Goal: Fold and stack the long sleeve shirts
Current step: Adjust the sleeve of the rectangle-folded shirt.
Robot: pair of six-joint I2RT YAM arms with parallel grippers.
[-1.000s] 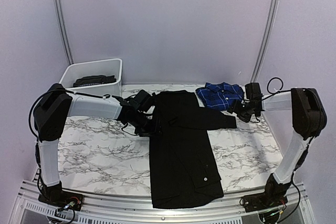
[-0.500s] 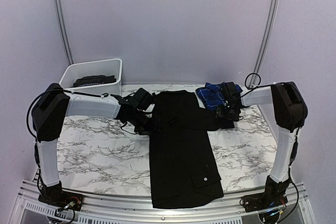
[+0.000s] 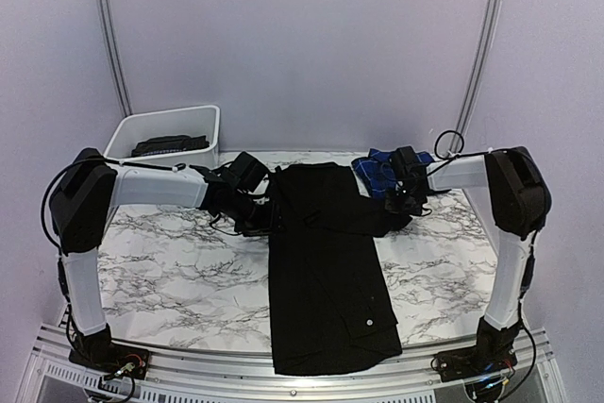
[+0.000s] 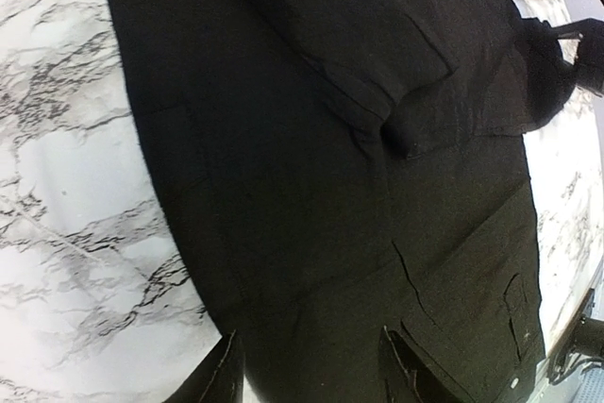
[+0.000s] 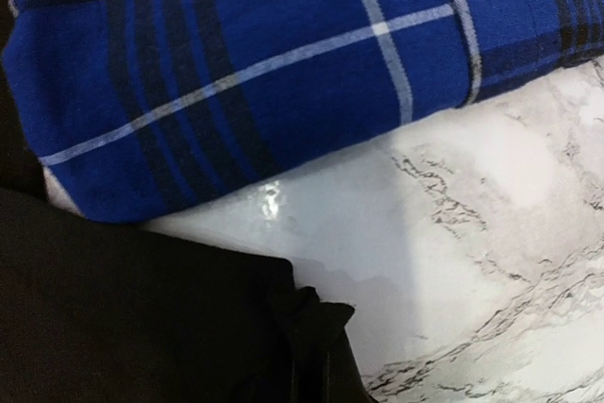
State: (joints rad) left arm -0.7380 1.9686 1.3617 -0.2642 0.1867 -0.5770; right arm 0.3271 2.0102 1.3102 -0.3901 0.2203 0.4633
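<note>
Right gripper (image 3: pixel 404 200) has slid leftward and now pinches the sleeve of the black shirt (image 3: pixel 326 271) at 2 o'clock; left gripper (image 3: pixel 266 218) hangs half-open at its 10 o'clock edge.

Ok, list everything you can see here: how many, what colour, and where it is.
black shirt: one, black, spread flat down the middle of the table, one sleeve lying across to the right
plaid shirt: one, blue with thin white lines, folded, far right
bin: one, white, far left corner, dark items inside, number unclear
table: one, white marble with grey veins
left hand: one, black, open, at the black shirt's left edge
right hand: one, black, shut on the black shirt's sleeve end
</note>
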